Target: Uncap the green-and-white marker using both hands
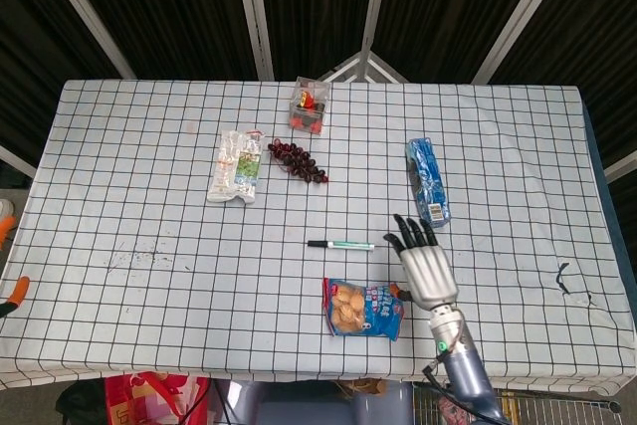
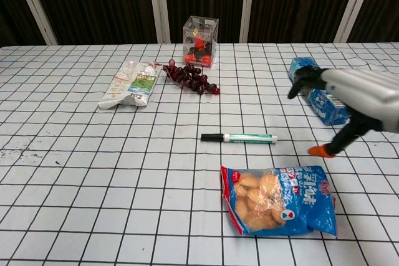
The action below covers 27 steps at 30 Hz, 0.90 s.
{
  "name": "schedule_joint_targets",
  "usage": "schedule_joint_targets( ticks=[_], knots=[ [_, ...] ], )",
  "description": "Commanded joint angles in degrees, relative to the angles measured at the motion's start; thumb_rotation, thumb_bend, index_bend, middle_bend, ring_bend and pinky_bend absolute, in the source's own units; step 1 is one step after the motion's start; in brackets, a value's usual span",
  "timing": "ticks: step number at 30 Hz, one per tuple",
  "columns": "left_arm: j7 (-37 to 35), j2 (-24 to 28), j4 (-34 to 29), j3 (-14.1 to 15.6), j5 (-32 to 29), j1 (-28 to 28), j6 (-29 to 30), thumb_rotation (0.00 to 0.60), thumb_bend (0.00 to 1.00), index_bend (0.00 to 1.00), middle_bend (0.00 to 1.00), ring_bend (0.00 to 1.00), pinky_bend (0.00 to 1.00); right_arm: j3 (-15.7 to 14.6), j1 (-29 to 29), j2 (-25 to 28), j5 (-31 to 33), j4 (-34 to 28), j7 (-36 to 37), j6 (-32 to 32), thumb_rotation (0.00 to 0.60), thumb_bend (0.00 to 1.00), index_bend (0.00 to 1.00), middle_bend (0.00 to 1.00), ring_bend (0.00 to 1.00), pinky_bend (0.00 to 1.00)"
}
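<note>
Your right hand (image 1: pixel 426 268) hovers empty above the desk (image 1: pixel 139 286), fingers spread wide, just right of the green-and-white marker (image 1: pixel 341 245) and not touching it. The marker lies flat near the desk's centre, black cap pointing left, above the blue snack bag (image 1: pixel 363 308). Only two orange tips of your left hand (image 1: pixel 14 289) show; its state cannot be told.
</note>
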Motion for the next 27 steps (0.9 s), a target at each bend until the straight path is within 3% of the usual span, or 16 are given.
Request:
schedule_joint_targets(
  ticks=[1,13,27],
  knots=[
    [-0.4,0.0,0.7,0.0,-0.4,0.2,-0.1,0.600,0.47,0.00,0.00,0.00,0.03,3.4,6.1,-7.3,6.4,3.0,-6.9,-0.7,0.600,0.19,0.29,0.02,0.06,0.05],
    [-0.1,-1.4,3.0,-0.3,-1.7,-0.7,-2.4,0.600,0.47,0.00,0.00,0.00,0.03,8.2,13.0,-12.4,17.8,9.9,-9.9,-0.2,0.600,0.28,0.40,0.02,0.06,0.05],
    [1.6,-2.2,3.1,-0.5,-2.4,-1.0,-3.0,0.600,0.47,0.00,0.00,0.00,0.03,6.3,14.4,-12.3,20.6,16.3,-3.9,-2.1,0.600,0.29,0.42,0.02,0.06,0.05]
  ],
)
